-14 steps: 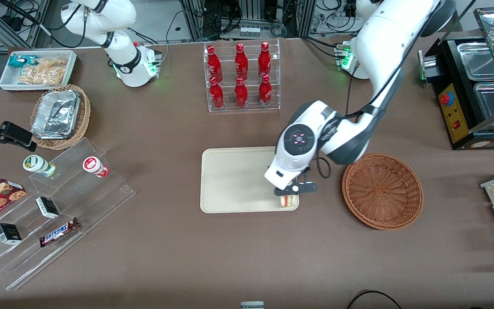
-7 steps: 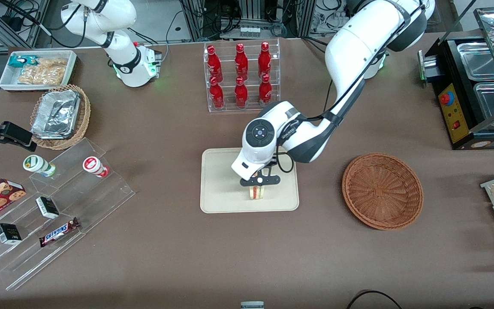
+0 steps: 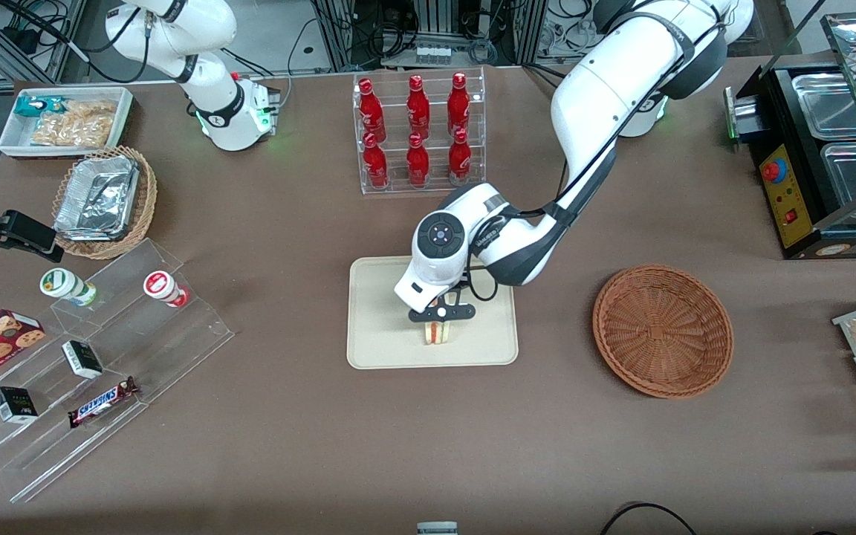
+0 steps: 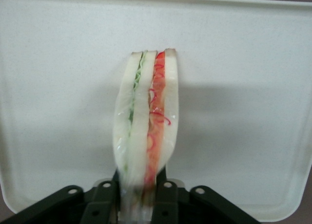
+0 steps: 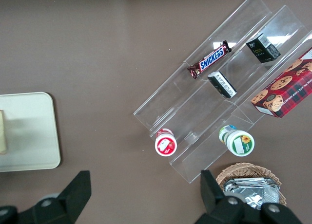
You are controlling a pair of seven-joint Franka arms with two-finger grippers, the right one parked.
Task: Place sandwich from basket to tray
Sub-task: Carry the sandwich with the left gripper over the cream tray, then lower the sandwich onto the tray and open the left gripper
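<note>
My left gripper [image 3: 439, 321] hangs over the cream-beige tray [image 3: 383, 297], about midway along it, and is shut on the sandwich [image 3: 438, 334]. In the left wrist view the sandwich [image 4: 146, 121] is a pale wedge with green and red filling, pinched at its base between the black fingers [image 4: 166, 198] of the gripper [image 4: 140, 197], with the tray [image 4: 243, 87] close beneath it. I cannot tell whether the sandwich touches the tray. The reddish-brown wicker basket [image 3: 662, 331] lies beside the tray toward the working arm's end and holds nothing.
A clear rack of red bottles [image 3: 419, 132] stands farther from the front camera than the tray. A stepped clear display with snacks [image 3: 93, 364], a tan basket of foil containers [image 3: 105, 200] and a white bin [image 3: 64, 119] lie toward the parked arm's end. A black appliance [image 3: 814, 156] stands at the working arm's end.
The gripper has carried the sandwich from the tray's corner nearest the basket to about the middle of the tray, moving toward the parked arm's end. It has stayed shut on the sandwich.
</note>
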